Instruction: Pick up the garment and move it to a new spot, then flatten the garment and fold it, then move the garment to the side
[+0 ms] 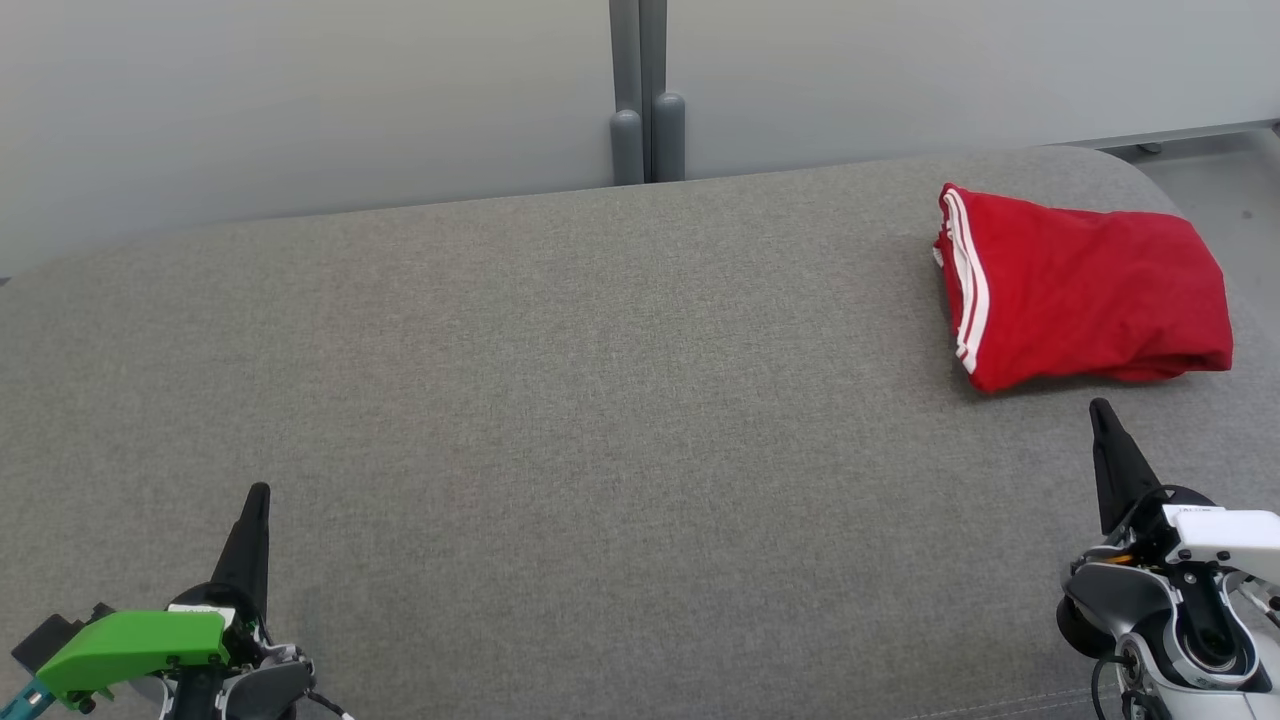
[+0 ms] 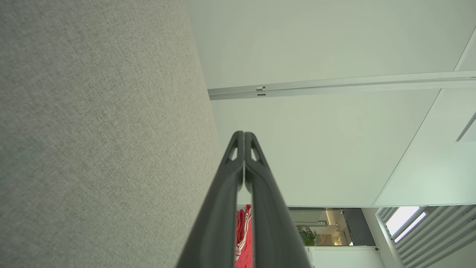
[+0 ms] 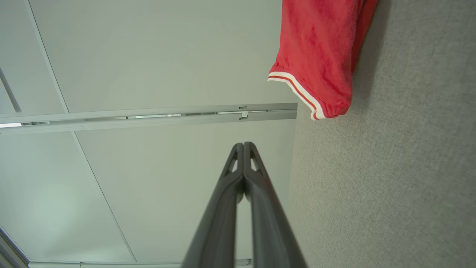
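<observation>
A red garment point(image 1: 1085, 285) with white stripes along one edge lies folded at the far right of the grey fabric surface point(image 1: 560, 400). In the right wrist view the garment point(image 3: 319, 52) shows at the top, its striped hem towards the wall. A thin strip of the garment point(image 2: 243, 238) peeks between the fingers in the left wrist view. My right gripper point(image 1: 1102, 408) is shut and empty, a short way in front of the garment's near edge. At the lower left my left gripper point(image 1: 258, 492) is shut and empty, far from the garment. Both pairs of fingertips meet in the wrist views point(image 2: 244, 133) point(image 3: 244, 144).
A pale partition wall point(image 1: 300, 100) with a grey post point(image 1: 645, 95) runs along the far edge of the surface. The surface's rounded right corner drops to a grey floor point(image 1: 1225, 190) beyond the garment.
</observation>
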Controlling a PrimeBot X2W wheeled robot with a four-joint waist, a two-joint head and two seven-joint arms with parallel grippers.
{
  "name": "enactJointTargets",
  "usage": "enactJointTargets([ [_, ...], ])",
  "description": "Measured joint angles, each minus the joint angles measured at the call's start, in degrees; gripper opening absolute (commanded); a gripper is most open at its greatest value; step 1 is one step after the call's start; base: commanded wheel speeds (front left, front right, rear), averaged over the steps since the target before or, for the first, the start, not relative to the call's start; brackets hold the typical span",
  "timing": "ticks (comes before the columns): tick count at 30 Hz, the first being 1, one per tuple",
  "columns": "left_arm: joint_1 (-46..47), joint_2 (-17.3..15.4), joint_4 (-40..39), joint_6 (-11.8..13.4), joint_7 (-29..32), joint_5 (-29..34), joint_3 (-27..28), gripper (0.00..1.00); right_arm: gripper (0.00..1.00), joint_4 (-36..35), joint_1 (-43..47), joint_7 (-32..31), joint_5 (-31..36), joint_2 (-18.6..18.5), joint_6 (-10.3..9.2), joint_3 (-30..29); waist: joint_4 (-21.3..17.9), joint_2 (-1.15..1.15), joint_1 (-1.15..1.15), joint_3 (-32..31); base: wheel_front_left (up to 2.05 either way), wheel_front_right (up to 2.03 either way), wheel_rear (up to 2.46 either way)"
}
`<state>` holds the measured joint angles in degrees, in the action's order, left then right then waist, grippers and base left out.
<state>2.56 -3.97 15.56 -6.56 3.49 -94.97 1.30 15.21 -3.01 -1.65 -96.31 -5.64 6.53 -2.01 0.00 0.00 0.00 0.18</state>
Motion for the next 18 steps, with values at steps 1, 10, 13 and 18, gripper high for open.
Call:
enactJointTargets([
  [1, 0.0, 0.0, 0.0, 0.0, 0.0, 0.0, 0.0, 0.00, 0.00, 0.0, 0.0, 0.0, 0.0, 0.0, 0.00, 0.0, 0.0, 0.00, 0.00, 0.0, 0.00, 0.00, 0.00],
  [10, 0.2, 0.0, 0.2, 0.0, 0.0, 0.0, 0.0, 0.00, 0.00, 0.1, 0.0, 0.0, 0.0, 0.0, 0.00, -0.1, 0.0, 0.00, 0.00, 0.0, 0.00, 0.00, 0.00],
  [13, 0.2, 0.0, 0.2, -0.1, 0.0, 0.0, 0.1, 0.00, 0.00, 0.2, 0.0, 0.0, 0.0, 0.0, 0.00, -0.1, 0.0, 0.00, 0.00, 0.0, 0.00, 0.00, 0.00],
  [18, 0.5, 0.0, 0.3, -0.1, 0.0, 0.0, 0.1, 0.00, 0.00, 0.3, 0.0, -0.1, 0.0, 0.0, 0.00, -0.2, 0.0, 0.00, 0.00, 0.0, 0.00, 0.00, 0.00],
])
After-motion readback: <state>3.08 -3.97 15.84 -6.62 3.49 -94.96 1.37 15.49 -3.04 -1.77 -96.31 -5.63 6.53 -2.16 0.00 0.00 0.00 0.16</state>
